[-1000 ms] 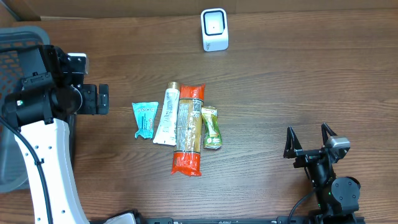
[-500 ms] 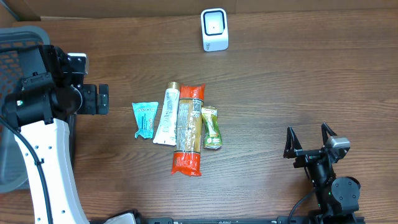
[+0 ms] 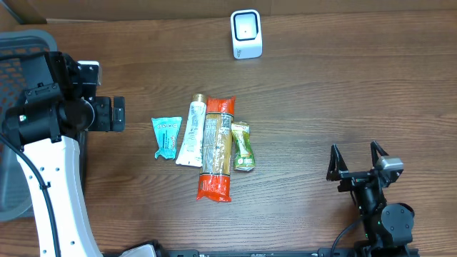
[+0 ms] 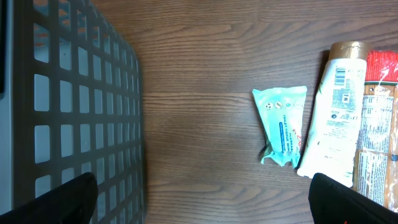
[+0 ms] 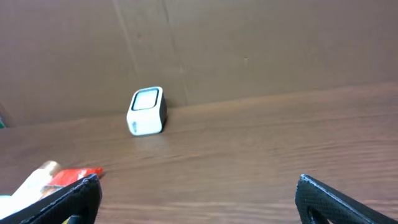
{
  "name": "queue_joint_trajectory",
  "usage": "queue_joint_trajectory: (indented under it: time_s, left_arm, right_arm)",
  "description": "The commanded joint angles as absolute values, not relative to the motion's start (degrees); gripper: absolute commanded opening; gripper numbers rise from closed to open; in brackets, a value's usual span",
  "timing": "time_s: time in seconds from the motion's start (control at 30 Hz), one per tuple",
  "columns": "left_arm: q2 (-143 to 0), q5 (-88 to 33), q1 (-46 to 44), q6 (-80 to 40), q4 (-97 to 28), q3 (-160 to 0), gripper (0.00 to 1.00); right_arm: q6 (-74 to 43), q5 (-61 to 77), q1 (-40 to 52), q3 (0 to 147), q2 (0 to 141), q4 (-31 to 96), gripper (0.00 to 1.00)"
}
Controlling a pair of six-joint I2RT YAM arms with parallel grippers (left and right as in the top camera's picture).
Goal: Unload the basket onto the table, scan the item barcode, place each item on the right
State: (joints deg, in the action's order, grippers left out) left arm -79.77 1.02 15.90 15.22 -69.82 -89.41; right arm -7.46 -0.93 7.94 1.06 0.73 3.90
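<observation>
— Looking over the surface first, what is there?

— A dark wood-grain table (image 3: 343, 93). A brown cardboard wall (image 5: 249, 43) stands along its far edge. A grey mesh basket (image 4: 68, 106) sits at the left end, beside the left arm.

— And the scanner?

— The small white scanner (image 3: 246, 33) stands upright near the far edge, just in front of the cardboard, with its pale window facing out over the table.

— Where are the items?

— Four lie side by side at mid-table, well apart from the scanner. From the left there is a teal packet (image 3: 167, 136), a white tube (image 3: 193, 132) with a gold cap, a long orange packet (image 3: 216, 148) and a green pouch (image 3: 243, 145). The tube lies against the orange packet, and the pouch lies against that packet's other side. The teal packet's lower end appears to meet the tube. The print on them is too small to pick out a barcode.

— How does the left gripper (image 3: 120, 114) stand?

— It hangs over bare wood between the basket and the teal packet. Its jaws are spread wide, with nothing between them and nothing touched.

— The right gripper (image 3: 353, 150)?

— It is held well above the front right of the table, well apart from the items. Its fingers are spread wide and empty, pointing toward the far wall.
</observation>
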Motion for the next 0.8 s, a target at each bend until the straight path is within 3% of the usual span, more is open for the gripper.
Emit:
queue_joint_trajectory:
  time_s: [0.0,0.33,0.77]
  left_arm:
    - [-79.4,0.0,16.1,16.1,-69.7,-89.7,1.00]
    - [-79.4,0.0,16.1,16.1,-69.7,-89.7,1.00]
    - [-79.4,0.0,16.1,16.1,-69.7,-89.7,1.00]
  right_arm:
    - [-7.4,0.3,7.8,0.5,0.2,0.3,1.00]
    - [-7.4,11.3,7.8,14.5,6.6,6.2,1.00]
    - [-7.1,26.9,7.8,58.5,46.8,35.8,1.00]
